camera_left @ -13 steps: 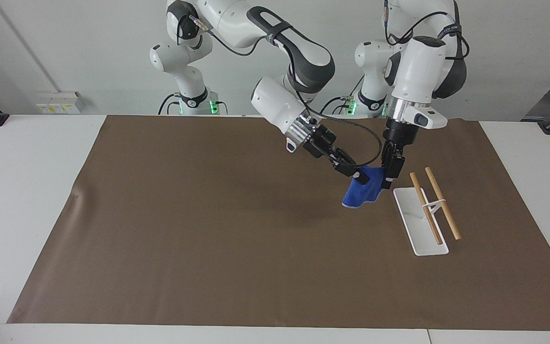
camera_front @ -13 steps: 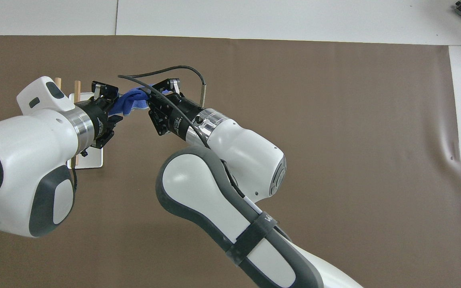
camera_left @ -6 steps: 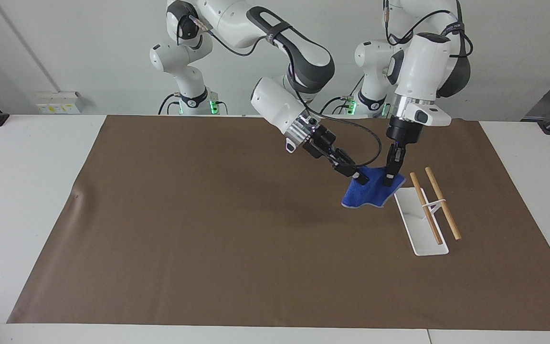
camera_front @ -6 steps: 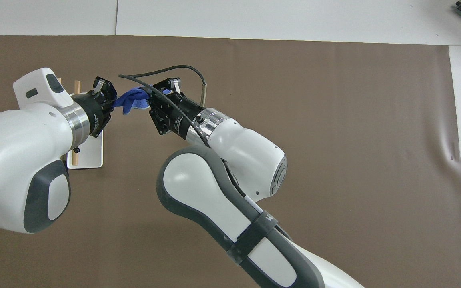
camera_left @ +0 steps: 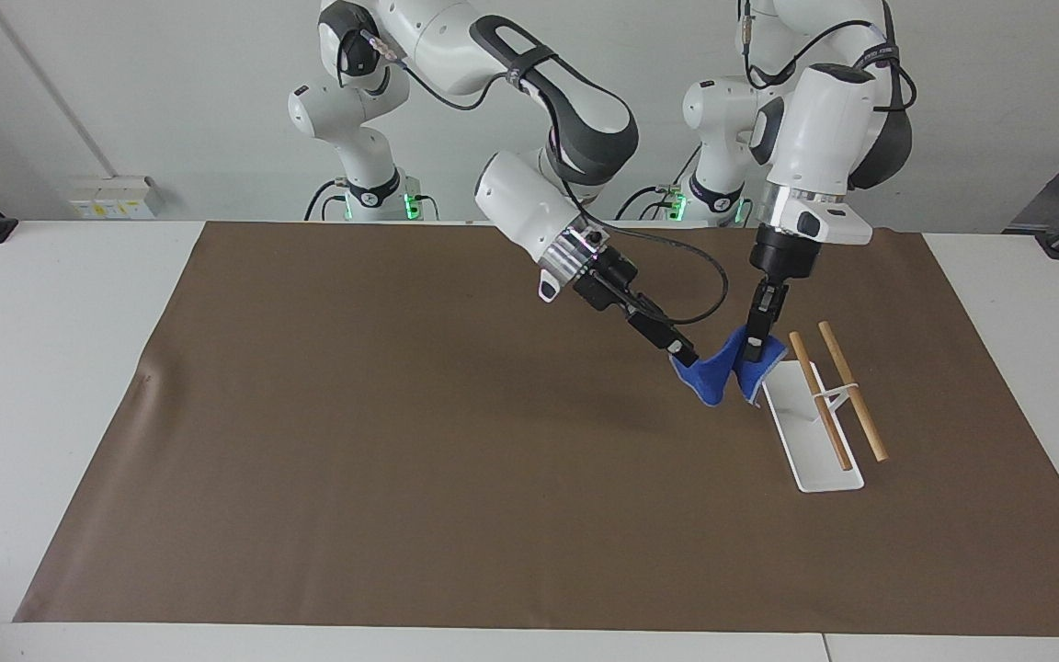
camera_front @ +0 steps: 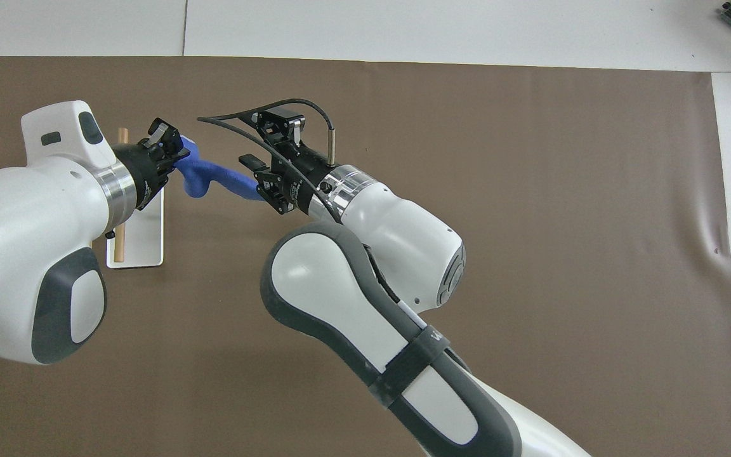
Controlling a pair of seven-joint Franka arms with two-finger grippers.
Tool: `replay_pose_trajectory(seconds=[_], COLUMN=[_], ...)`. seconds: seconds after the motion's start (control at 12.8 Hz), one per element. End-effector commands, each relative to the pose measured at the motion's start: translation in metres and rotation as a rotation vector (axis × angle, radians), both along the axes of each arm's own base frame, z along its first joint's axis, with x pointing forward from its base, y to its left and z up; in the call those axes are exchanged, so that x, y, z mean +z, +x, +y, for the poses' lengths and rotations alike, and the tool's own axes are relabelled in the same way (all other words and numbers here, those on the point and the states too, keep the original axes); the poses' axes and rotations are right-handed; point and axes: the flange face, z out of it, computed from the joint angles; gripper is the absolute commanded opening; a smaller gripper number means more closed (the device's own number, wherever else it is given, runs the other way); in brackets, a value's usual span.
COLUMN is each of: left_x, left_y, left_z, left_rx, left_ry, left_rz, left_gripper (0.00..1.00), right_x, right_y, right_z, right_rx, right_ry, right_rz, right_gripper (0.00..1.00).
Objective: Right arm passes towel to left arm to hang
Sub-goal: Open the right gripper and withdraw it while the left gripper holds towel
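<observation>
Facing view, right of centre: the towel, a bright-blue cloth, hangs in the air as a sagging fold above the brown mat, strung between two grippers. The left gripper, pointing down at a slant from the left arm at upper right, is closed tight on the towel's upper corner. The right gripper, reaching in slantwise from the right arm at upper centre, meets the towel's opposite end; in the overhead view its fingers stand spread apart, and whether they grip the cloth cannot be told.

Just right of the towel in the facing view stands the white rack, a shallow tray-like base lying on the mat. Its tray holds nothing but a thin white upright carrying two wooden rods, which run parallel and slanted above the base. The towel's hanging edge is near the rack's upper end, apart from the rods.

Overhead view, upper left of the frame: the towel spans between the left gripper and the right gripper, with the rack partly covered by the left arm's wrist.
</observation>
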Motion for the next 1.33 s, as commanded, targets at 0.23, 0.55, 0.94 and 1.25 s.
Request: replay_pose_trajectory(seconds=[0.23, 0.55, 0.94, 1.25], left_x=[0.002, 0.002, 0.005, 0.003], left_y=[0.012, 0.024, 0.033, 0.036], left_z=[0.016, 0.05, 0.095, 0.13], left_rx=[-0.075, -0.077, -0.035, -0.014], left_ry=[0.044, 0.075, 0.097, 0.123], left_rz=[-0.026, -0.038, -0.033, -0.02], left_gripper=[0.0, 0.0, 0.0, 0.0], right_x=[-0.042, -0.057, -0.061, -0.059], right_y=[0.011, 0.035, 0.069, 0.088], right_z=[-0.095, -0.154, -0.224, -0.282], right_rx=[0.128, 0.215, 0.465, 0.729], right_ry=[-0.484, -0.701, -0.927, -1.106], right_rz=[-0.316, -0.421, -0.504, -0.503], right_gripper=[1.0, 1.0, 1.0, 1.0])
